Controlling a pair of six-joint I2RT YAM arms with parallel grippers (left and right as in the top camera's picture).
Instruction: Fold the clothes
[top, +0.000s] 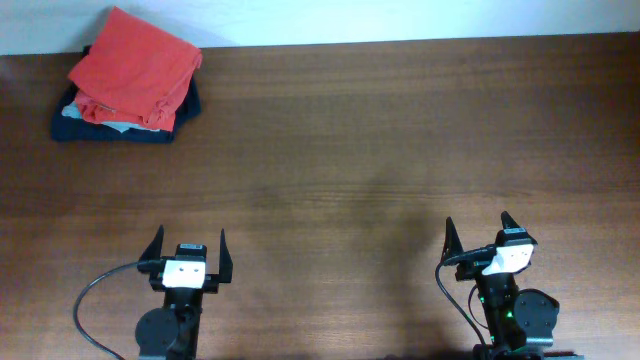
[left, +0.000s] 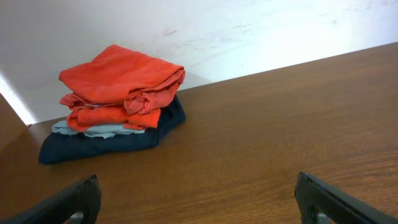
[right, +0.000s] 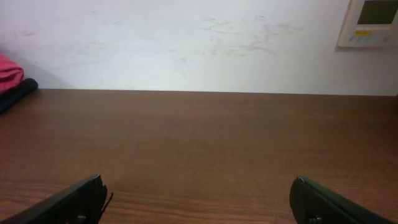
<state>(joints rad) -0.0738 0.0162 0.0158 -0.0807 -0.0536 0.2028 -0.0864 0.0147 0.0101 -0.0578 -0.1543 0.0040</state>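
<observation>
The clothes (top: 135, 65), an orange-red garment, lie folded on top of a pile at the table's far left corner; no print shows on them. In the left wrist view the clothes (left: 118, 78) sit well ahead and to the left. Only their edge (right: 9, 71) enters the right wrist view. My left gripper (top: 191, 233) is at the near left edge, open and empty (left: 198, 186). My right gripper (top: 478, 220) is at the near right edge, also open with nothing between its fingers (right: 196, 186). Both are far from the pile.
Under the top garment lie another red folded garment (left: 106, 115), a light blue one (left: 93, 130) and a dark navy one (left: 99, 144). A white wall (right: 186, 43) runs behind the wooden table (top: 380, 150). A wall control panel (right: 373, 22) hangs at the right.
</observation>
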